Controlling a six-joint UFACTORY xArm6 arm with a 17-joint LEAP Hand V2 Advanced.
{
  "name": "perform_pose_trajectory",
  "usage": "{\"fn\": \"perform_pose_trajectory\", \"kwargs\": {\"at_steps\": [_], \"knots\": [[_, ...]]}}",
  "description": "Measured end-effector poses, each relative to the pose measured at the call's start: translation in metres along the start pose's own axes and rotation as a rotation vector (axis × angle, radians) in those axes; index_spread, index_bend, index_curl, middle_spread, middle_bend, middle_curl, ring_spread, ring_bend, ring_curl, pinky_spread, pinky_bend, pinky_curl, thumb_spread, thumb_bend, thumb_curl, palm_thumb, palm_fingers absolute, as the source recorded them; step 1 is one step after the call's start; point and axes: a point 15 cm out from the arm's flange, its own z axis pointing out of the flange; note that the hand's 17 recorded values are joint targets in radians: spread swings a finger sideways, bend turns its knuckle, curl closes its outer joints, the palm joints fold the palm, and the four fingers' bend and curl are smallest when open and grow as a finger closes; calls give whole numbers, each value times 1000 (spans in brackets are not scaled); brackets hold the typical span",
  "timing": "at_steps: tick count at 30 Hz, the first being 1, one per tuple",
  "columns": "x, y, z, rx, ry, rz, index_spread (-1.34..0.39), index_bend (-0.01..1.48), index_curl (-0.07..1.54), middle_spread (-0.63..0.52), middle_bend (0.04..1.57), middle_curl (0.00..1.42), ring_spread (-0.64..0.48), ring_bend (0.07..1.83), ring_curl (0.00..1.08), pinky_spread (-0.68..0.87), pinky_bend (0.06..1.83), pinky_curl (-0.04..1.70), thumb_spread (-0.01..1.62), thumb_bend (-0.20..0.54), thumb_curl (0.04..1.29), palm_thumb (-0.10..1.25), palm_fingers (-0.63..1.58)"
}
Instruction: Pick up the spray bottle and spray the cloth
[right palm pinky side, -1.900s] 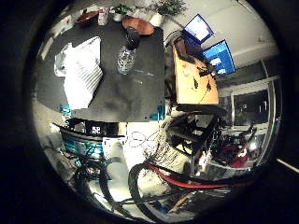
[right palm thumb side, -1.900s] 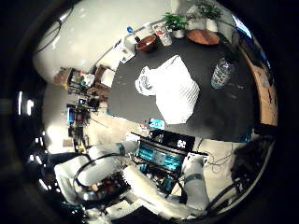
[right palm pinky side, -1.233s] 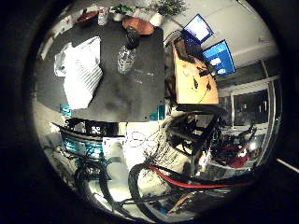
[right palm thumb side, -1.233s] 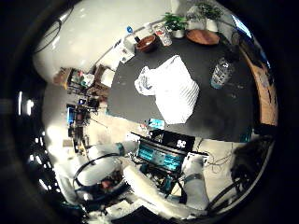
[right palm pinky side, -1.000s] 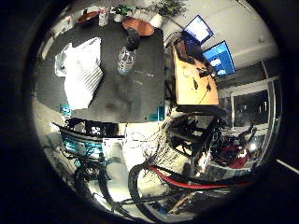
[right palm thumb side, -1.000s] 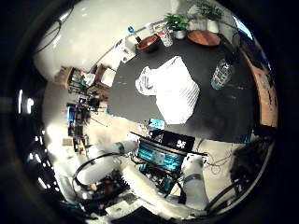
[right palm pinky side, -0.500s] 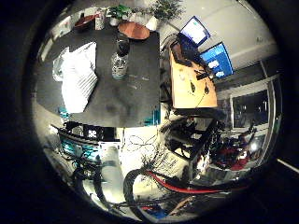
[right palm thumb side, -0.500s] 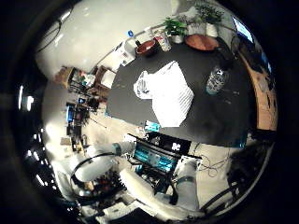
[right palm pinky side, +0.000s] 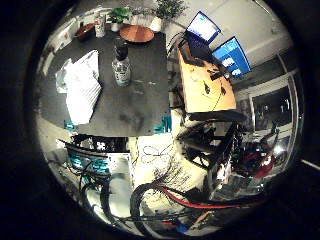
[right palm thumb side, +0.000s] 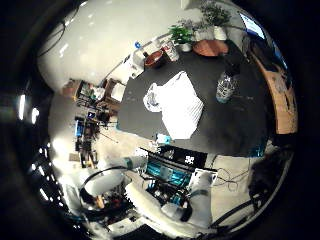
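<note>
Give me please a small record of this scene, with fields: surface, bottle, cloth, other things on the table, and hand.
surface: dark table
bottle: spray bottle, upright, dark top, standing apart from the cloth
cloth: white cloth, lying crumpled and flat on the table
other things: round wooden board, dark bowl, potted plants at the table's far edge
hand: no part of it shows; both views look from far off

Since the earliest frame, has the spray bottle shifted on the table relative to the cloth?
No. The spray bottle stands upright beside the white cloth on the dark table, same spacing as before; only the camera view has shifted.
</note>
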Motion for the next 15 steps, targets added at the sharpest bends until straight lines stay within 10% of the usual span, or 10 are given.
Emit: {"fn": "perform_pose_trajectory", "kwargs": {"at_steps": [15], "knots": [[51,-2,10,13,-61,109,-396,144,227,63,151,182,293,233,260,555,763,284,881,-34,331,270,-98]]}}
